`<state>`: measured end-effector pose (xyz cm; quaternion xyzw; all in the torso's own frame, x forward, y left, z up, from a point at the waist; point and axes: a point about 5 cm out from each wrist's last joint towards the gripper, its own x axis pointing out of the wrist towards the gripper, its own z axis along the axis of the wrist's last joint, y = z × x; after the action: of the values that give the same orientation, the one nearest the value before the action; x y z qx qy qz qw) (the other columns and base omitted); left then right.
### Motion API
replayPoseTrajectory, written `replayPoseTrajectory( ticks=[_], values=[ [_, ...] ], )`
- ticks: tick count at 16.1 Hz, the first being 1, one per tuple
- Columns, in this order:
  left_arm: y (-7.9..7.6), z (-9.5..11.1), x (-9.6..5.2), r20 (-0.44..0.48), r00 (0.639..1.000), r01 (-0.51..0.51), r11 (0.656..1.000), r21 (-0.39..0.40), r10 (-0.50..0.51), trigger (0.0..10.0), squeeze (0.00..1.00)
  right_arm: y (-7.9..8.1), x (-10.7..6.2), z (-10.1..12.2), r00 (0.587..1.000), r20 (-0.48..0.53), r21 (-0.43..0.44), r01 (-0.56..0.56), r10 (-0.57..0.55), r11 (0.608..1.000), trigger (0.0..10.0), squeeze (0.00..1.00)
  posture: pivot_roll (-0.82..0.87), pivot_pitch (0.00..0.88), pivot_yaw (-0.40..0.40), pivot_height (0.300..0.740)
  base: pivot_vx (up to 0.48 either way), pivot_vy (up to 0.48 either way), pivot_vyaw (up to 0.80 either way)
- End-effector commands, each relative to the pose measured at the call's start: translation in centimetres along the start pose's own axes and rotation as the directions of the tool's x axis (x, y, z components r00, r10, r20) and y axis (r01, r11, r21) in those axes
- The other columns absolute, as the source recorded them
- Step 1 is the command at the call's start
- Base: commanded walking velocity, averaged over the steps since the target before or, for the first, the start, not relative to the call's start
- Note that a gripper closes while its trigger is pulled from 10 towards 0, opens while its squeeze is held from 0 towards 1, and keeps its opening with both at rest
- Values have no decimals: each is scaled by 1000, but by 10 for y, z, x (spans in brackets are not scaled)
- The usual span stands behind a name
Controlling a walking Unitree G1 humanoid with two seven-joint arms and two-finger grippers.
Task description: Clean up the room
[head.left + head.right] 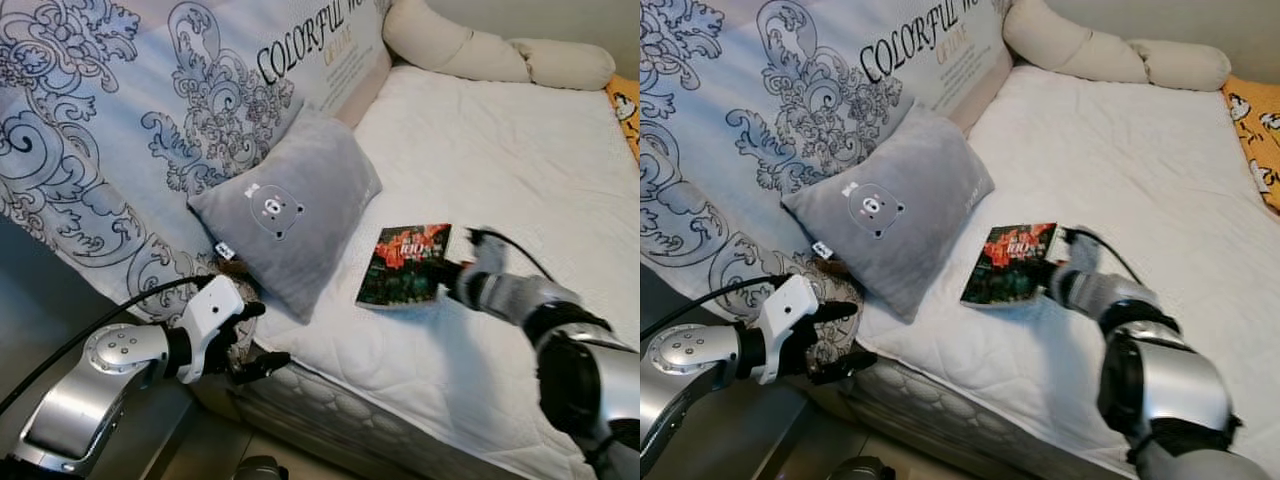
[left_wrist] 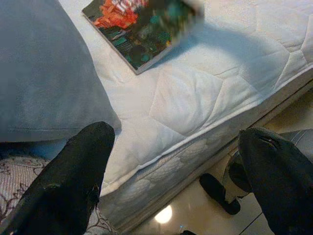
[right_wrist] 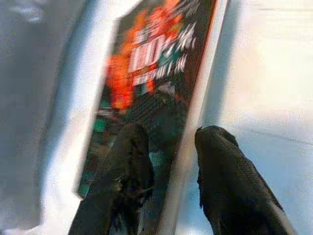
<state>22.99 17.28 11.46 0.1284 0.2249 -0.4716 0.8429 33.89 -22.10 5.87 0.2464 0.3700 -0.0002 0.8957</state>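
In the left eye view the book (image 1: 404, 264) lies on the white mattress (image 1: 520, 160) beside the grey pillow (image 1: 285, 205), with the right gripper (image 1: 452, 270) at its right edge, much nearer than the left gripper (image 1: 255, 338). The left wrist view shows the left one's 2 fingers (image 2: 68, 186) spread wide over the bed edge, the book well ahead. In the right wrist view the 2 fingers (image 3: 124, 171) straddle the book's long edge, narrowly apart and, I judge, not gripping it.

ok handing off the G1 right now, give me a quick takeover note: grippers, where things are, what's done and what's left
Right gripper: at the dark paperback book with the red and green cover, jaws straddling its right edge, one finger over the cover, one beside it on the white quilted mattress. It is not gripping the book.
Left gripper: jaws open, holding nothing, at the mattress's near edge below the grey square bear-face pillow.
Book lies on the mattress beside the pillow.
Done: the reach to the book.
Left: probably secure the book, lift it and put it away.
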Motion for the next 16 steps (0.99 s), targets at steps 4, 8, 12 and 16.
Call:
replayPoseTrajectory(
  ticks=[4,8,12,16],
  values=[
    [1,4,9,51,999,-16,999,-32,17,10000,110,-36,-10,-11,998,-3,-10,69,-69,998,10000,1000,200,0,33,740,0,0,0],
    [24,9,20,200,908,-352,929,-116,369,10000,102,-34,-13,2,969,243,-208,12,40,978,10000,1000,152,0,37,740,0,0,0],
    [30,7,23,220,825,-500,854,-143,520,10000,110,-19,-12,-26,957,285,-490,96,55,866,10000,1000,102,0,38,740,0,0,0],
    [36,-5,21,200,723,-623,749,-223,661,10000,102,-3,-27,-55,850,526,-333,161,41,929,10000,1000,86,0,21,740,0,-480,0]
  ],
)
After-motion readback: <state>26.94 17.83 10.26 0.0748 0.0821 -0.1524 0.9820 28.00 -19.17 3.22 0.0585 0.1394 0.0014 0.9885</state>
